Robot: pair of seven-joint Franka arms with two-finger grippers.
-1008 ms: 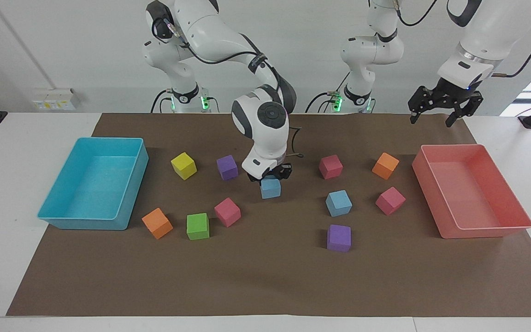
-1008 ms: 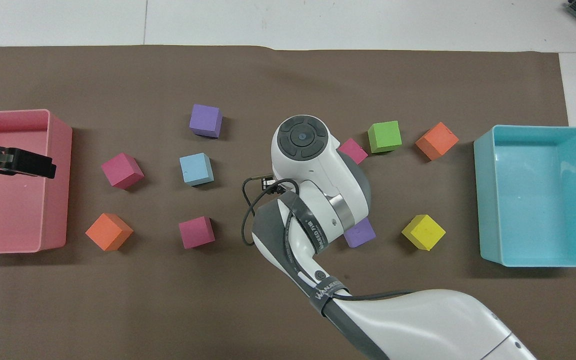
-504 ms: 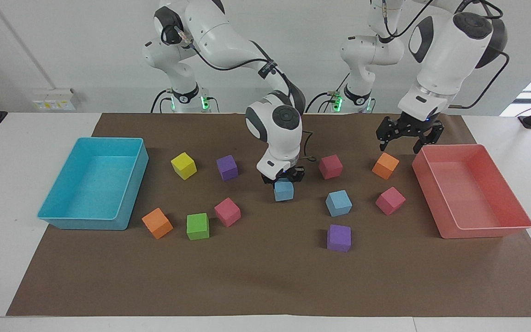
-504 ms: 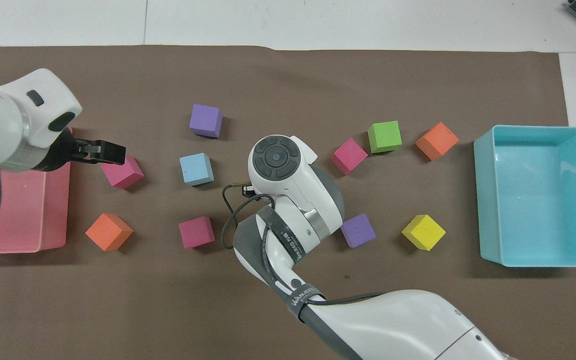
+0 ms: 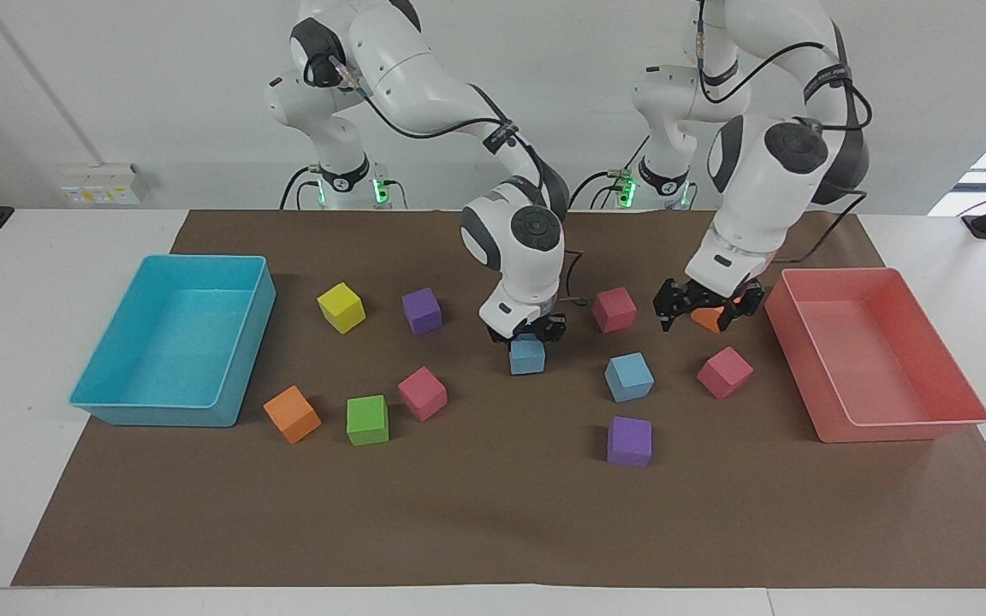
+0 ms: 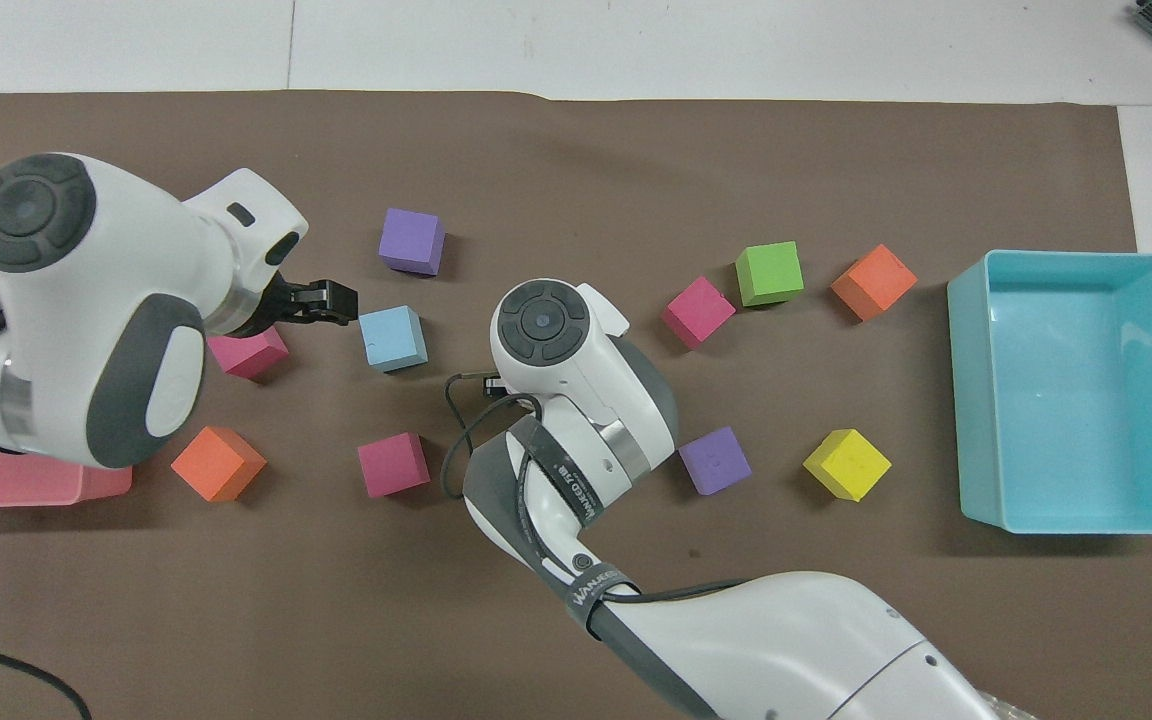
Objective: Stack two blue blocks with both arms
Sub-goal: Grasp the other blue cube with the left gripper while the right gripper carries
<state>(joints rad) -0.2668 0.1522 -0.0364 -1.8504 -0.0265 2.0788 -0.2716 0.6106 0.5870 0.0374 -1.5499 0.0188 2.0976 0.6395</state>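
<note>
Our right pincer (image 5: 527,332) grips one blue block (image 5: 527,355) just above the bench, the second block (image 5: 629,376) sits nearby, our left pincer (image 5: 703,308) hangs wide; light, squashy foam, best held across flat faces.

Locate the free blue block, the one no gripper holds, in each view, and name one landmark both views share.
Facing view: the free blue block sits on the mat, toward the left arm's end from the right gripper and its held block.
Overhead view: the same block lies just ahead of the left gripper.
Shared landmark: the purple block, its neighbour farther from the robots.
</note>
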